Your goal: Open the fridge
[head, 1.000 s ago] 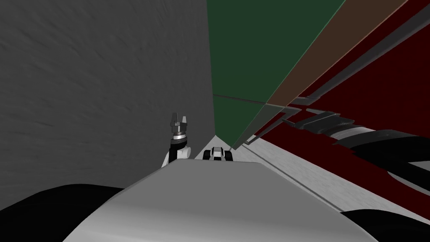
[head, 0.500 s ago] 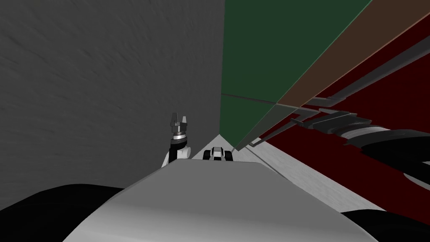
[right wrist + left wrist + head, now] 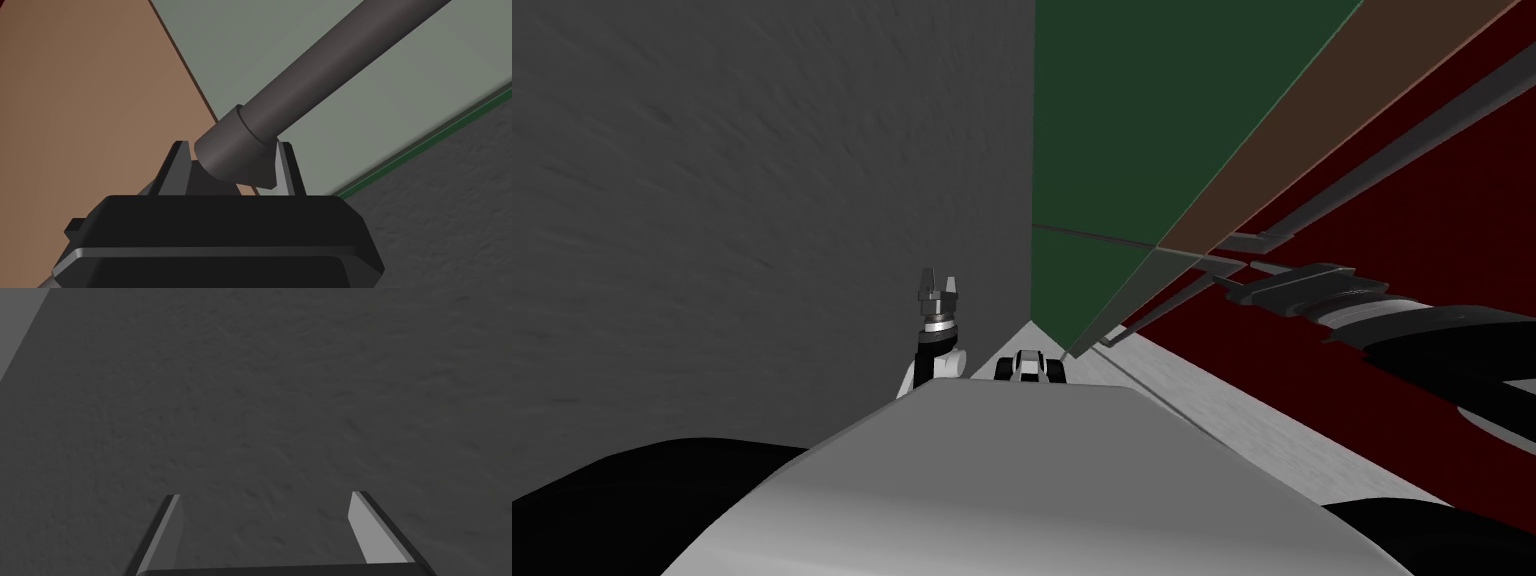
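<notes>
Grey wall (image 3: 762, 200) left; right hand (image 3: 232, 150) clamped on dark handle (image 3: 310, 65).

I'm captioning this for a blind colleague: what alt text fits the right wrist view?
The right gripper is shut on the end of a dark grey bar handle that slants across a pale grey-green panel. A brown panel lies to one side, a dark grey wall to the other.

The fridge (image 3: 1132, 120) showed a dark green face crossed by a thin seam, with a brown strip (image 3: 1312, 130) along one edge. Its handle (image 3: 310, 65), a dark grey round bar with a thicker collar at the end, ran over a pale grey-green panel (image 3: 360, 130). The right gripper (image 3: 232, 146) clasped that collar.
</notes>
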